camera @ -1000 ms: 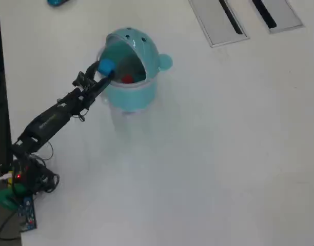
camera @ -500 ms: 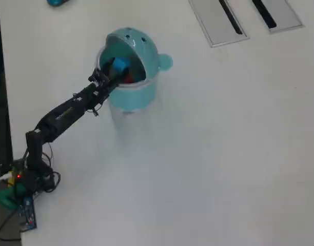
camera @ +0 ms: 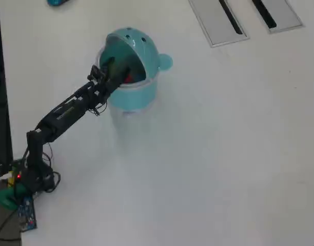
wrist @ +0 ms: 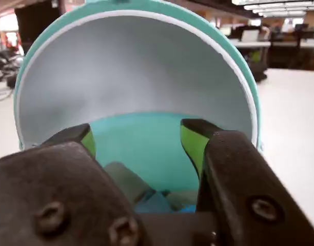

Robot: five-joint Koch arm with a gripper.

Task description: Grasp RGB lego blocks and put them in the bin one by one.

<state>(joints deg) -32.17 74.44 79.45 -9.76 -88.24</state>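
White table (camera: pixel 223 154) fills the overhead view; two grey slotted panels (camera: pixel 218 20) are set into its top edge. A small blue thing (camera: pixel 57 2) sits cut off at the upper left edge, too little showing to say what it is.

Black arm (camera: pixel 64 114) reaches from its base at lower left up to the bin (camera: pixel 146 51), a teal whale-shaped tub with a domed hood, two dot eyes and a side fin.

Gripper (wrist: pixel 139 138) (camera: pixel 115 69) sits inside the bin's mouth. Wrist view: the jaws stand apart with bare teal wall between the green-padded fingers (wrist: pixel 192 143); nothing is held.

Blue block (wrist: pixel 156 204) lies low in the bin, just under the gripper, partly hidden by it. Red block (camera: pixel 128 78) shows inside the bin beside the gripper in the overhead view. Yellow-green block not made out for certain.
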